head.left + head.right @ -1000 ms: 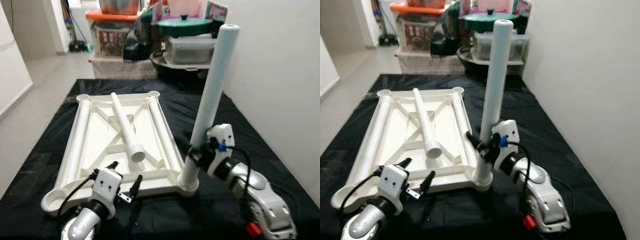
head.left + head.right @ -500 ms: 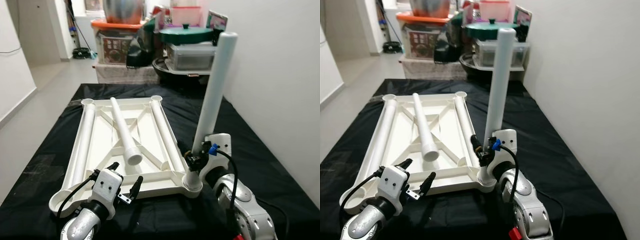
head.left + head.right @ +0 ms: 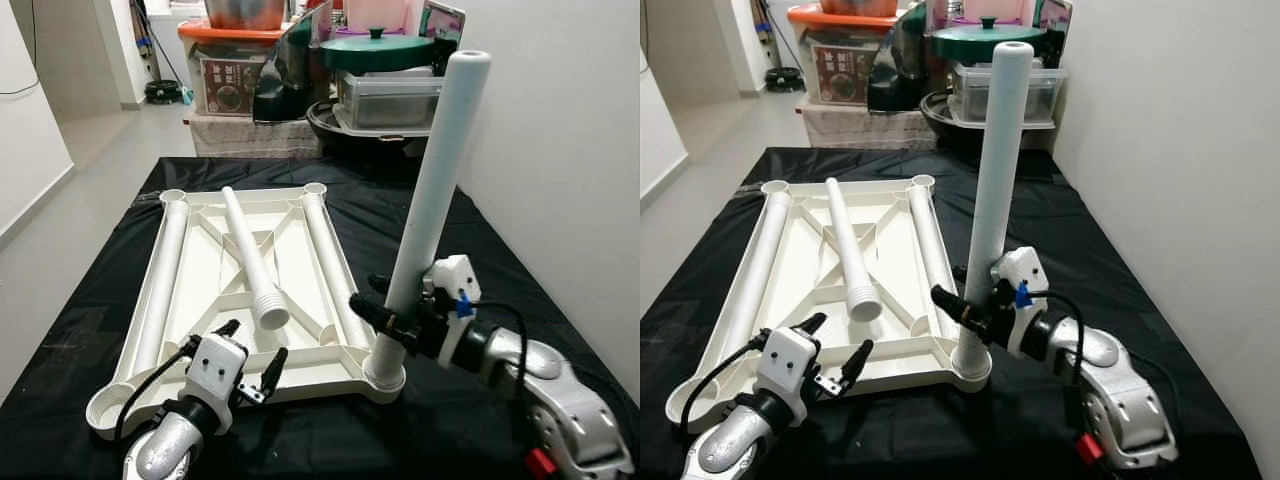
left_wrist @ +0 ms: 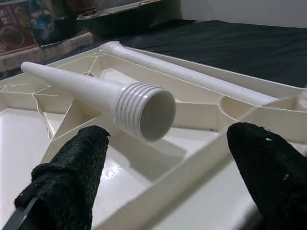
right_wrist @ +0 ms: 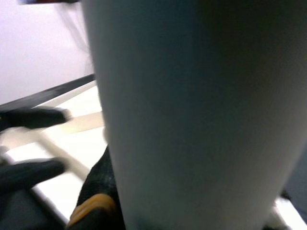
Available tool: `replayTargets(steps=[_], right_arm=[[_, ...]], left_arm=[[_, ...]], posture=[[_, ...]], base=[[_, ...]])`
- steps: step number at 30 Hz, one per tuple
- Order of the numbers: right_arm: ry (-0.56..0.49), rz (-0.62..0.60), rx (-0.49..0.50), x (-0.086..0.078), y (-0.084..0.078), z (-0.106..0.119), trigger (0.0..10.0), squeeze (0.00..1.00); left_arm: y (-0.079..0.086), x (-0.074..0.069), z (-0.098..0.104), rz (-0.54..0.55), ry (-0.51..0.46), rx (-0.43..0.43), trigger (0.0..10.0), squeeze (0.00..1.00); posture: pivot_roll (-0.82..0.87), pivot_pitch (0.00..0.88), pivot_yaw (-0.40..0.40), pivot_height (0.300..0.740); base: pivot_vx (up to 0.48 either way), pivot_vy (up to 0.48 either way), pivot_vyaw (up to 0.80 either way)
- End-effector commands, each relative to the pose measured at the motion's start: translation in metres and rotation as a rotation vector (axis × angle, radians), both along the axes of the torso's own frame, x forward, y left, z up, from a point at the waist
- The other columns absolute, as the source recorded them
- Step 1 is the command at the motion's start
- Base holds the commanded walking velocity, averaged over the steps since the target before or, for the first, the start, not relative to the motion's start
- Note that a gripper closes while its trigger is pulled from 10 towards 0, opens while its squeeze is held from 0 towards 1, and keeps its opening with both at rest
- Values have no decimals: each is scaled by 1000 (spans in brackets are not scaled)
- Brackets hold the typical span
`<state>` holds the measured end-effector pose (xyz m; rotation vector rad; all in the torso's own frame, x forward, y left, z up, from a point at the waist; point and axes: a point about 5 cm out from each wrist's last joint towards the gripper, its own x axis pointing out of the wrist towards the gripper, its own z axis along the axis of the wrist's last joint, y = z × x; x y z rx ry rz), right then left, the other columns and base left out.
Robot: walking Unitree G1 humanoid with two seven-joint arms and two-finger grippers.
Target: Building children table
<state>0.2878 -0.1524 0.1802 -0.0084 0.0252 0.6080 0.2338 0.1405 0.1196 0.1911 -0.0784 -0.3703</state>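
Note:
An upturned white tabletop (image 3: 190,290) lies on the black cloth. One white leg (image 3: 432,200) stands upright in its near right corner socket (image 3: 384,372). My right gripper (image 3: 384,300) is shut on the low part of this leg, black fingers (image 3: 366,306) poking out to the left of it; the leg (image 5: 192,110) looms close in the right wrist view. A loose leg (image 3: 248,255) lies slantwise on the tabletop, threaded end (image 4: 146,111) toward me. My left gripper (image 3: 250,346) hangs open over the near edge, its fingers (image 4: 72,177) wide on either side of that end.
The black cloth (image 3: 500,250) covers a low table that reaches a white wall (image 3: 570,150) on the right. Behind the table stand stacked storage boxes, pots and a green lid (image 3: 375,52). Bare floor (image 3: 90,160) runs along the left side.
The camera has shifted a little. My right wrist has turned slightly at the upright leg, and its fingers still point left across it. The left gripper stays put.

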Motion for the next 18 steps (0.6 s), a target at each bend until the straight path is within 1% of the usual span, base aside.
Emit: replayTargets(steps=[1, 2, 3, 5, 6, 7, 8, 9, 10, 11, 12, 15, 16, 18], right_arm=[[101, -252, 4, 11, -17, -18, 0, 0], [101, -252, 4, 11, -17, -18, 0, 0], [120, -296, 14, 13, -19, -21, 0, 0], [120, -291, 14, 13, -20, -21, 0, 0], [158, -415, 49, 12, -22, -26, 0, 0], [211, -556, 86, 8, -20, -33, 0, 0], [211, -556, 86, 8, -20, -33, 0, 0], [215, -553, 86, 5, -14, -33, 0, 0], [186, -452, 66, 2, 4, -28, 10000, 0], [186, -452, 66, 2, 4, -28, 10000, 0], [161, -380, 74, -1, 13, -23, 10000, 0], [122, -345, 128, -2, 14, -16, 10000, 0], [113, -332, 115, -1, 10, -14, 10000, 1000], [107, -311, 93, 2, 3, -9, 10000, 1000]], left_arm=[[1, -1, -5, 1, 19, 10, 10000, 0], [1, -1, -5, 1, 19, 10, 10000, 0], [1, -1, -5, 1, 19, 11, 10000, 0], [1, -1, -5, 1, 19, 11, 10000, 0], [2, -2, -6, 0, 20, 14, 10000, 0], [3, -1, -6, -1, 21, 19, 10000, 0], [3, -1, -6, -1, 21, 19, 10000, 0], [3, -1, -6, -1, 21, 20, 10000, 0], [2, -1, -6, -5, 22, 19, 10000, 0], [2, -1, -6, -5, 22, 19, 10000, 0], [1, -1, -6, -10, 22, 20, 10000, 0], [0, -1, -7, -14, 23, 21, 10000, 0], [0, -1, -7, -12, 22, 21, 10000, 0], [1, 0, -7, -7, 22, 20, 10000, 0]], posture=[[88, 0, -58, 740], [88, 0, -58, 740], [88, 0, -58, 740], [88, 0, -58, 740], [78, 0, -48, 740], [77, 0, -46, 740], [77, 0, -46, 740], [77, 0, -46, 740], [71, 0, -43, 740], [71, 0, -43, 740], [67, 0, -45, 740], [67, 0, -45, 740], [69, 0, -52, 740], [70, 0, -52, 740]], base=[[0, 0, 0], [0, 0, 0], [0, 0, 0], [0, 0, 0], [0, 0, 0], [0, 0, 0], [0, 0, 0], [0, 0, 0], [0, 0, 0], [0, 0, 0], [0, 0, 0], [0, 0, 0], [0, 0, 0], [0, 0, 0]])
